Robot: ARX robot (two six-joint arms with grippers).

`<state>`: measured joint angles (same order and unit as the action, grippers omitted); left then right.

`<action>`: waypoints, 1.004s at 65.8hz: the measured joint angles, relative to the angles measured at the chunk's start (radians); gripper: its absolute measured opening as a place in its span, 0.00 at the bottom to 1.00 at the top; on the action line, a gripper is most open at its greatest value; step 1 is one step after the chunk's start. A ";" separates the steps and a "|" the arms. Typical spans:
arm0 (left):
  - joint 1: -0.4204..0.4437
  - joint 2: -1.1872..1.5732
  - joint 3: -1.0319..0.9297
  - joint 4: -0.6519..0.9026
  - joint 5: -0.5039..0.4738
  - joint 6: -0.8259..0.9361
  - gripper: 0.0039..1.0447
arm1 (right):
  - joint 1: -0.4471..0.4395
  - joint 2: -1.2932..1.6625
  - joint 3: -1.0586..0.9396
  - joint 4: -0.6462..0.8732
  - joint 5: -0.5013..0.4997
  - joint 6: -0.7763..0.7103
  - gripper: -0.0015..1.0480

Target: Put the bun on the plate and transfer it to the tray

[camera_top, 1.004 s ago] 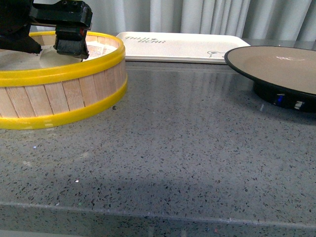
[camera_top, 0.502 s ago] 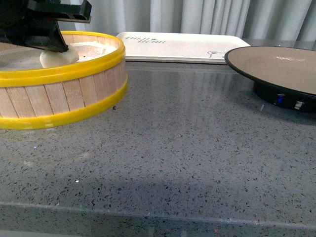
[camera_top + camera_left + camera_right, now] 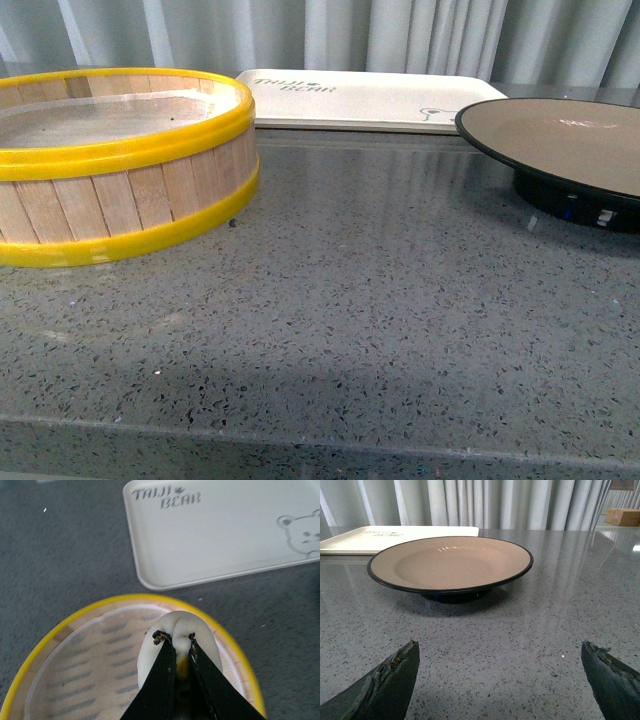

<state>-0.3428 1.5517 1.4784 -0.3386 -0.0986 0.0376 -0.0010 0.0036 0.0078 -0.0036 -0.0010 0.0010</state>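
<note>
The left end effector (image 3: 174, 641) has its fingers nearly pressed together, pinching the pleated top of the bun (image 3: 185, 622); the bun hangs over the steamer basket (image 3: 60, 630), on its side nearest the tray (image 3: 225, 530); the right end effector (image 3: 499, 644) is spread wide, holding nothing, low over the worktop (image 3: 530, 630) in front of the plate (image 3: 450, 562); the worktop is speckled grey stone, with the steamer basket by its left edge, the tray along its far edge and the plate by its right edge; pale pleated curtains (image 3: 400, 35) hang behind.
</note>
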 joint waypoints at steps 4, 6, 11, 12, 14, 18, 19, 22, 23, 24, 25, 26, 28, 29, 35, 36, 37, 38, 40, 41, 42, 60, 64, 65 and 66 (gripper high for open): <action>-0.057 0.013 0.056 -0.003 -0.012 0.002 0.04 | 0.000 0.000 0.000 0.000 0.000 0.000 0.92; -0.084 0.023 0.082 -0.003 -0.016 0.005 0.04 | 0.000 0.000 0.000 0.000 0.000 0.000 0.92; -0.171 0.061 0.164 -0.005 -0.038 0.016 0.04 | 0.000 0.000 0.000 0.000 0.000 0.000 0.92; -0.189 0.071 0.180 -0.005 -0.043 0.019 0.04 | 0.000 0.000 0.000 0.000 0.000 0.000 0.92; -0.230 0.096 0.216 -0.008 -0.051 0.029 0.04 | 0.000 0.000 0.000 0.000 0.000 0.000 0.92; -0.298 0.148 0.273 -0.013 -0.064 0.048 0.04 | 0.000 0.000 0.000 0.000 0.000 0.000 0.92; -0.304 0.154 0.278 -0.014 -0.065 0.048 0.04 | 0.000 0.000 0.000 0.000 0.000 0.000 0.92; -0.352 0.204 0.323 -0.021 -0.076 0.063 0.04 | 0.000 0.000 0.000 0.000 0.000 0.000 0.92; -0.370 0.225 0.342 -0.024 -0.079 0.067 0.04 | 0.000 0.000 0.000 0.000 0.000 0.000 0.92; -0.379 0.236 0.351 -0.025 -0.079 0.068 0.04 | 0.000 0.000 0.000 0.000 0.000 0.000 0.92; -0.395 0.258 0.370 -0.029 -0.081 0.071 0.04 | 0.000 0.000 0.000 0.000 0.000 0.000 0.92; -0.402 0.269 0.378 -0.031 -0.082 0.072 0.04 | 0.000 0.000 0.000 0.000 0.000 0.000 0.92; -0.428 0.306 0.407 -0.037 -0.082 0.076 0.04 | 0.000 0.000 0.000 0.000 0.000 0.000 0.92; -0.438 0.322 0.418 -0.040 -0.082 0.079 0.04 | 0.000 0.000 0.000 0.000 0.000 0.000 0.92; -0.486 0.404 0.480 -0.053 -0.077 0.090 0.04 | 0.000 0.000 0.000 0.000 0.000 0.000 0.92; -0.494 0.419 0.491 -0.053 -0.077 0.092 0.04 | 0.000 0.000 0.000 0.000 0.000 0.000 0.92; -0.502 0.433 0.501 -0.054 -0.077 0.095 0.04 | 0.000 0.000 0.000 0.000 0.000 0.000 0.92; -0.505 0.441 0.507 -0.055 -0.077 0.096 0.04 | 0.000 0.000 0.000 0.000 0.000 0.000 0.92; -0.518 0.474 0.534 -0.062 -0.075 0.103 0.04 | 0.000 0.000 0.000 0.000 0.000 0.000 0.92; -0.523 0.488 0.549 -0.067 -0.076 0.106 0.04 | 0.000 0.000 0.000 0.000 0.000 0.000 0.92; -0.528 0.511 0.573 -0.076 -0.076 0.113 0.04 | 0.000 0.000 0.000 0.000 0.000 0.000 0.92; -0.510 0.675 0.821 -0.161 -0.091 0.154 0.04 | 0.000 0.000 0.000 0.000 0.000 0.000 0.92; -0.497 0.698 0.856 -0.174 -0.094 0.162 0.04 | 0.000 0.000 0.000 0.000 0.000 0.000 0.92; -0.494 0.704 0.863 -0.176 -0.094 0.164 0.04 | 0.000 0.000 0.000 0.000 0.000 0.000 0.92; -0.492 0.708 0.867 -0.178 -0.094 0.165 0.04 | 0.000 0.000 0.000 0.000 0.000 0.000 0.92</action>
<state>-0.8345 2.2597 2.3459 -0.5167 -0.1928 0.2024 -0.0010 0.0036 0.0078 -0.0036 -0.0013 0.0010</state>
